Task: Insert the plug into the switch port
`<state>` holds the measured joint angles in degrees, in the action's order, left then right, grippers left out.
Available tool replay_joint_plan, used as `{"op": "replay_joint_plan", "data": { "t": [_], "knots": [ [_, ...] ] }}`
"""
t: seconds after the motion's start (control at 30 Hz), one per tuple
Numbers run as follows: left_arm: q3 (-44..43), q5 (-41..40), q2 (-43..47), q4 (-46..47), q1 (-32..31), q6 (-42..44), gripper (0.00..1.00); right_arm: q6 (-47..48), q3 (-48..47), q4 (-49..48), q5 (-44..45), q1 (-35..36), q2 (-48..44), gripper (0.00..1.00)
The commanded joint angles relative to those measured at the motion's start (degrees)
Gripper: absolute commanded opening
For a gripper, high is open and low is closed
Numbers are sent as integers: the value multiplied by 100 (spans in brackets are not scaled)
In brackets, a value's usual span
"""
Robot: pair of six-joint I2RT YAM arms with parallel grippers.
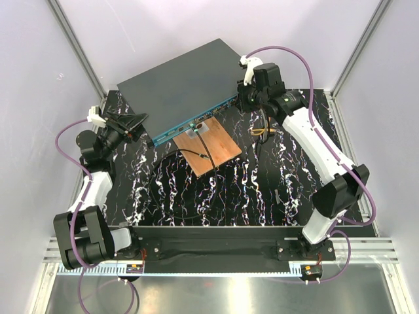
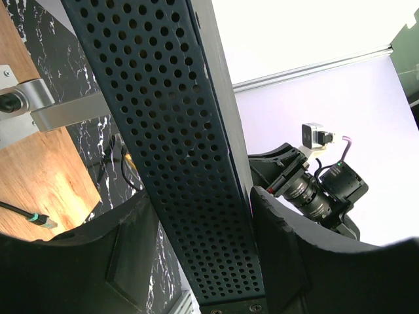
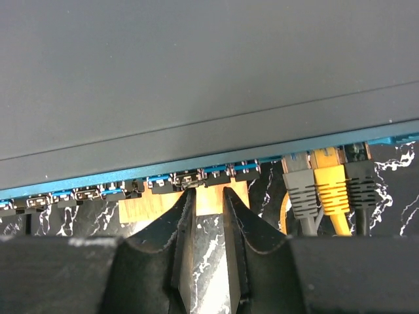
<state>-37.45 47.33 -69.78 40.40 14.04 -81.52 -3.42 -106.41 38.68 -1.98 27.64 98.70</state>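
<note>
The switch [image 1: 183, 82] is a flat dark grey box held up at an angle, well above the table, its teal front face [image 1: 190, 121] towards me. My left gripper [image 1: 139, 122] is shut on its left end. In the left wrist view the perforated side of the switch [image 2: 177, 131] fills the space between the fingers of the left gripper [image 2: 203, 196]. My right gripper [image 3: 208, 191] stands open at the row of ports, with only board and table showing in the gap. What looks like the plug [image 3: 190, 178], small and grey with a metal latch, sits in a port at the left fingertip.
A copper-brown board [image 1: 209, 147] lies on the table, below the switch, with a black cable [image 1: 196, 154] across it ending in a teal-banded connector [image 2: 39, 220]. Grey, yellow and black cables [image 3: 330, 190] are plugged in to the right of my right fingers. Yellow cable loops [image 1: 262, 131] lie beside the right arm.
</note>
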Motion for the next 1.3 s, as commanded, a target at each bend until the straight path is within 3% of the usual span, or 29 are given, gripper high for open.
{"op": "replay_joint_plan", "data": {
  "t": [0.0, 0.47, 1.0, 1.27],
  "knots": [
    [-43, -40, 105, 732, -262, 417, 0, -369, 278, -1379, 163, 14, -254, 29],
    [-25, -22, 105, 662, -279, 505, 0, -1029, 77, -1855, 374, 22, 53, 26],
    [-377, 48, -106, 504, -279, 663, 0, -345, -12, -2346, -5, 31, 115, 26],
    [-386, 4, -133, 433, -306, 760, 0, -695, 24, -2645, 443, 75, 229, 18]
  ]
}}
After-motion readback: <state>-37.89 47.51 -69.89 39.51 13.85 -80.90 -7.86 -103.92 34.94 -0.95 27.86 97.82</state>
